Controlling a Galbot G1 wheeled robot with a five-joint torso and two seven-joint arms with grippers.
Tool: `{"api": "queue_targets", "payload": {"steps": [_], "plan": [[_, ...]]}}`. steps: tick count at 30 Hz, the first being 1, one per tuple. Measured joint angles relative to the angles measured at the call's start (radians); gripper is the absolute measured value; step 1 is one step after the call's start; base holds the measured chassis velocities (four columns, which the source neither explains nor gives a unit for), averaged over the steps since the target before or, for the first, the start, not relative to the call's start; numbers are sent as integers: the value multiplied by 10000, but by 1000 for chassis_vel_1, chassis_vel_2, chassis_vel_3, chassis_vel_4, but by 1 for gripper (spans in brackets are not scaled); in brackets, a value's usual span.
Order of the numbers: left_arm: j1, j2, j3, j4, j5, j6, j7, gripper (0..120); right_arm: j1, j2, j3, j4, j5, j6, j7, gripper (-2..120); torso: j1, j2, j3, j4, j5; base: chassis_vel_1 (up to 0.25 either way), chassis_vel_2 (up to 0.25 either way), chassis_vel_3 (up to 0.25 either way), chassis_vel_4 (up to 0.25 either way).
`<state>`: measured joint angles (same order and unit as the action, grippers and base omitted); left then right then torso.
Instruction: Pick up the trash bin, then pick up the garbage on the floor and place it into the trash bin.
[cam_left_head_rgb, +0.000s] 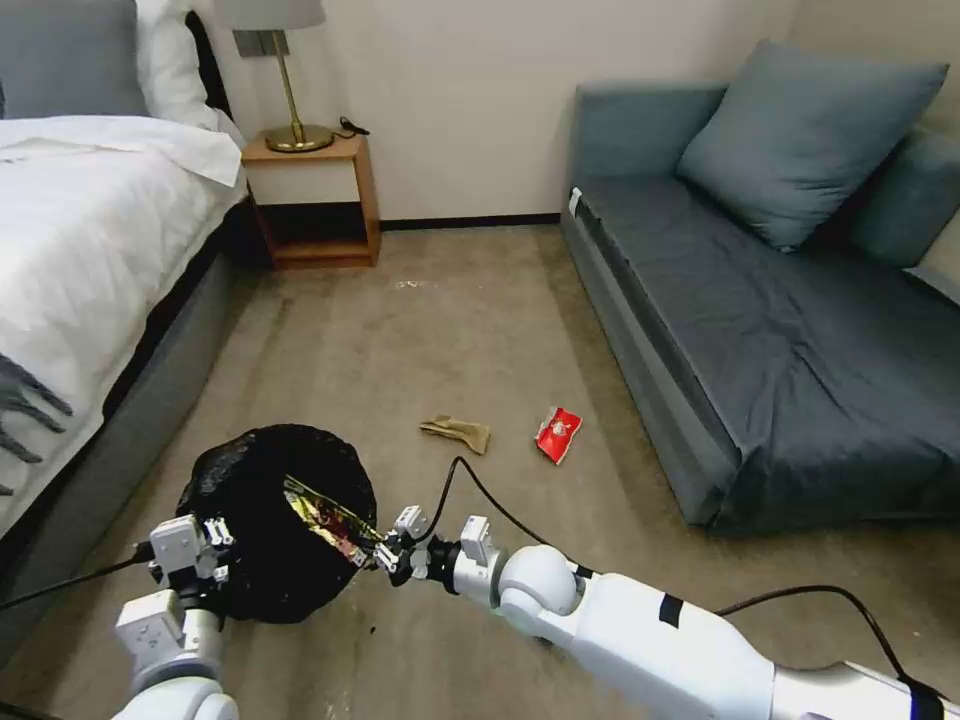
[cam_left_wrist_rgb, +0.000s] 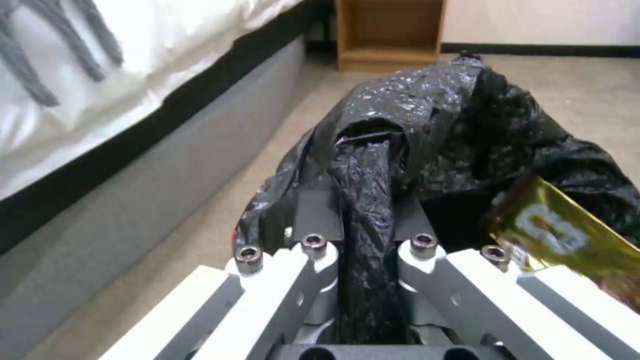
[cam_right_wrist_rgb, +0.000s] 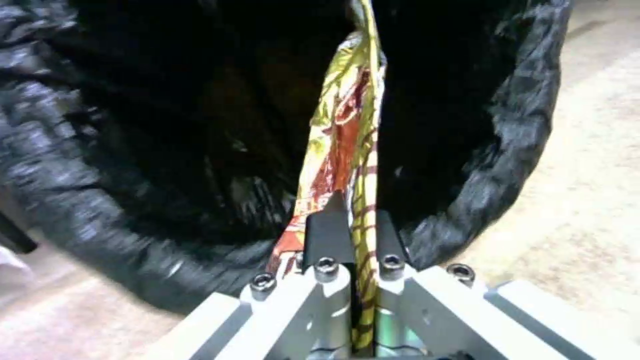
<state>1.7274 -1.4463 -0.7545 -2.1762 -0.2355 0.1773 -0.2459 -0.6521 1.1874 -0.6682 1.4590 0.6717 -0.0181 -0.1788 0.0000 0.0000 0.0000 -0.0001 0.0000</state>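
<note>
Two grippers busy lower left: right gripper pinches the glossy gold-brown snack wrapper over the black-bagged round trash bin, whose rim the left gripper clamps; tan carpet, grey sofa right.

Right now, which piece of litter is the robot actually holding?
The gold-brown snack wrapper, pinched in the right gripper over the trash bin. The crumpled tan paper and red snack packet lie untouched on the floor.

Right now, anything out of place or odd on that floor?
Yes: crumpled tan paper and a red snack packet lie loose on the carpet beside the sofa. The gold wrapper, pinched by the right gripper, sticks out over the bin's rim.
</note>
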Motion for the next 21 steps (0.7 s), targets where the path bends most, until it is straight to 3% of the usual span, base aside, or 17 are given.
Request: {"api": "queue_targets", "payload": {"steps": [10,21], "plan": [[-44,-104,30,417,321,-126,337,7,587,196,-92,-40,111,-134,124,0,0,0,0,0,0,0,0,0,0],[-272,-227,42,493,108,-347,391,7,749,381,-535,-27,-250,-249,534,0,0,0,0,1,-1,0,0,0,0]]}}
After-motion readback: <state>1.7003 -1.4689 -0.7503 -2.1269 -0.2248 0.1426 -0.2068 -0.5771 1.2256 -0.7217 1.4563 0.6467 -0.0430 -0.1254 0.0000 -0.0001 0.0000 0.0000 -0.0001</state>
